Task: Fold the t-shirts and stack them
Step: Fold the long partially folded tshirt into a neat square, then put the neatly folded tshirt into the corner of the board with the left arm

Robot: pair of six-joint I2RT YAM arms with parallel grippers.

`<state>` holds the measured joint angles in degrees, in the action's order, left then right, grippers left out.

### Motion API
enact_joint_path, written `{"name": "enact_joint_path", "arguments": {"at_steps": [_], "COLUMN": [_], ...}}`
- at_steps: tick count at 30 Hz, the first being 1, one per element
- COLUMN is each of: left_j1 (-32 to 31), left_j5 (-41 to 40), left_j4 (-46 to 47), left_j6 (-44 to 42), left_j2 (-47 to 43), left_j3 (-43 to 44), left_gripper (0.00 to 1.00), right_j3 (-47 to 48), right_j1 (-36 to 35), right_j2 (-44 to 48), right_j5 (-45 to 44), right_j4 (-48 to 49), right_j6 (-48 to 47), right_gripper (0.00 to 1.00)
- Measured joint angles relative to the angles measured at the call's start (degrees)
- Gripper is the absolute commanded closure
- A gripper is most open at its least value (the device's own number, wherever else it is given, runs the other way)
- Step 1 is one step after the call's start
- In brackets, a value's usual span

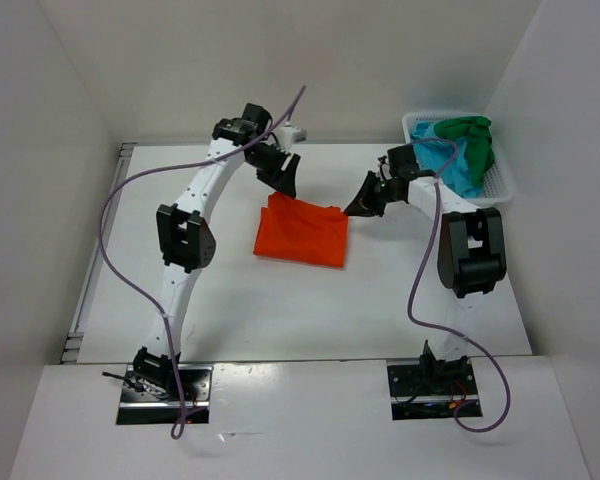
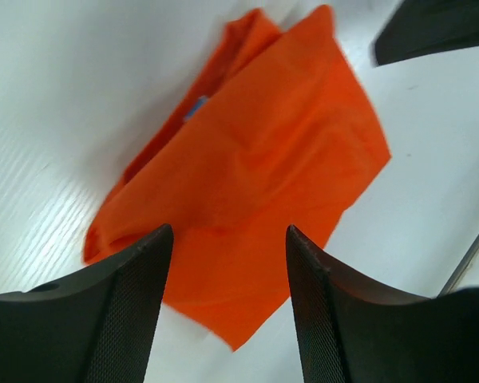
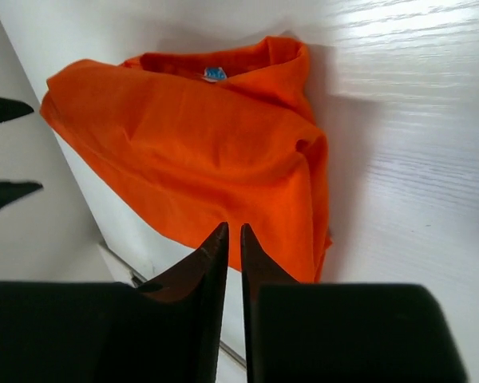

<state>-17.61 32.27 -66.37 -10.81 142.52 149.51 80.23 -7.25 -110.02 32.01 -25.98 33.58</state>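
The orange t-shirt (image 1: 302, 230) lies roughly folded mid-tabletop toward the far edge, left fingers (image 2: 128, 303) spread and empty above it, right fingers (image 3: 199, 275) nearly pinched together on nothing beside it (soft, light, floppy cloth, best nipped at a corner).

Nothing here can actually be read. The only label I can spot is a small blue tag (image 3: 215, 73) sewn inside the collar of the orange t-shirt (image 3: 199, 152), and its print is too small to make out.
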Motion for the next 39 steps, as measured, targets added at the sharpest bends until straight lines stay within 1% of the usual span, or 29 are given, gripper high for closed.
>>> {"name": "enact_joint_path", "arguments": {"at_steps": [3,4,5,6,8,12,18,19,20,21,22,24,26,27,30,31,32,33,34,36,39], "left_j1": [-3.0,-3.4,-3.5,-3.3,-2.5,-0.1,2.2,2.2,2.1,1.9,1.8,1.7,1.7,1.7,2.4,2.9,3.4,4.0,4.4,5.3,5.9], "left_j5": [-0.1,-0.5,-1.1,-1.9,-4.0,-7.6,-11.1,-11.5,-11.8,-12.2,-12.8,-13.9,-14.6,-14.7,-14.4,-14.2,-14.1,-14.1,-14.2,-14.7,-14.6], "left_j4": [0.0,-0.1,-0.1,0.0,0.4,4.1,7.1,7.6,8.2,9.0,9.8,10.6,11.4,12.0,15.4,17.0,18.8,20.1,21.0,23.5,26.1], "left_j6": [-0.8,-0.9,-0.9,-0.9,-0.6,1.2,2.5,2.6,2.6,2.7,3.0,3.3,3.4,3.5,4.7,5.0,5.2,5.3,5.3,5.2,5.2], "left_j2": [0.0,0.0,0.1,0.2,0.9,1.8,2.8,2.7,2.7,2.4,2.1,1.1,-0.6,-1.8,-8.7,-11.5,-14.8,-18.2,-21.1,-26.0,-29.9], "left_j3": [0.5,0.5,0.5,0.5,0.5,-4.3,-11.6,-12.4,-13.1,-13.9,-14.8,-16.1,-17.0,-17.8,-23.1,-25.4,-28.0,-30.7,-32.5,-35.9,-40.8], "left_gripper": [0.34,0.34,0.36,0.36,0.36,0.37,0.37,0.36,0.34,0.32,0.30,0.23,0.11,0.00,0.00,0.00,0.00,0.00,0.00,0.00,0.00], "right_j3": [-0.1,-0.1,-0.1,-0.1,0.0,0.0,0.8,1.1,1.6,2.4,3.7,6.4,8.8,9.6,10.2,10.2,10.2,10.2,10.1,9.3,6.3], "right_j1": [-1.4,-1.8,-2.2,-2.4,-2.4,-2.5,-2.6,-2.6,-2.7,-2.8,-2.9,-3.5,-4.5,-5.2,-6.7,-7.1,-7.6,-8.0,-8.2,-8.4,-8.5], "right_j2": [-0.2,-0.4,-0.8,-1.3,-3.0,-6.5,-8.3,-8.4,-8.4,-8.4,-8.4,-8.3,-7.7,-7.0,-3.4,-1.8,-0.2,1.6,3.2,7.1,12.7], "right_j5": [-0.4,-0.4,-0.3,-0.4,-0.7,-2.9,-5.4,-5.7,-5.9,-6.2,-6.6,-7.5,-8.4,-9.0,-11.2,-12.3,-13.4,-14.9,-16.0,-18.5,-21.2], "right_j4": [0.7,1.1,1.8,2.6,3.8,5.2,5.4,5.4,5.3,5.0,4.7,3.9,3.5,3.2,1.6,0.6,-0.5,-1.4,-2.1,-2.9,-3.5], "right_j6": [0.6,1.0,1.4,1.7,2.9,5.0,6.0,6.0,6.0,6.0,5.8,5.3,4.4,4.0,2.4,1.8,1.2,0.7,0.0,-0.9,-1.6], "right_gripper": [0.92,0.92,0.95,0.95,1.00,1.00,1.00,1.00,0.97,0.89,0.84,0.73,0.65,0.59,0.46,0.38,0.33,0.31,0.27,0.27,0.25]}}
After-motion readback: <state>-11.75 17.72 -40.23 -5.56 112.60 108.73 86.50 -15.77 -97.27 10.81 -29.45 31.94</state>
